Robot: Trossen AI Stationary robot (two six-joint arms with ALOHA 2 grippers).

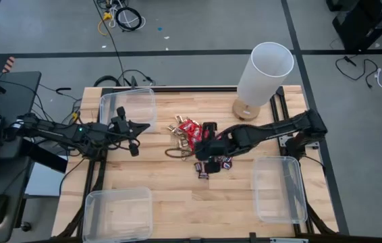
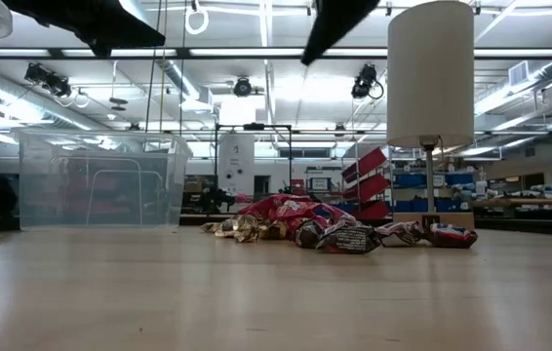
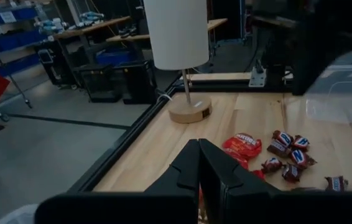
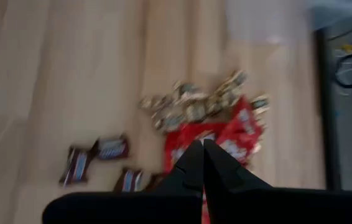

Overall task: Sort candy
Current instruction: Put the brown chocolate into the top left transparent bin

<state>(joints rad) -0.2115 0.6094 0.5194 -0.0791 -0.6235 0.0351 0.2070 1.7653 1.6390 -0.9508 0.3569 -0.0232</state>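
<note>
1. Candy (image 1: 198, 138) heaped mid-table in the high view: red packets, gold-foil pieces, dark mini bars at the near edge; right gripper (image 1: 208, 152) over the pile, fingers together, nothing held; left gripper (image 1: 131, 131) beside the far-left bin (image 1: 129, 106), fingers pressed shut, empty
2. Low view: candy (image 2: 325, 229) lying flat on the table (image 2: 256, 292), kinds overlapping; lamp (image 2: 430, 78) standing just behind the heap; both arms well above
3. Left wrist view: fingers (image 3: 191, 174) closed, red packets (image 3: 243, 145) and dark bars (image 3: 291, 155) ahead
4. Right wrist view: fingers (image 4: 202, 165) closed above red packets (image 4: 226, 137); gold pieces (image 4: 191, 102) beyond
5. Risk: descending with shut fingers likely to scatter the pile; overlapping wrappers likely to yield two kinds in one grab; slick foil prone to slipping
</note>
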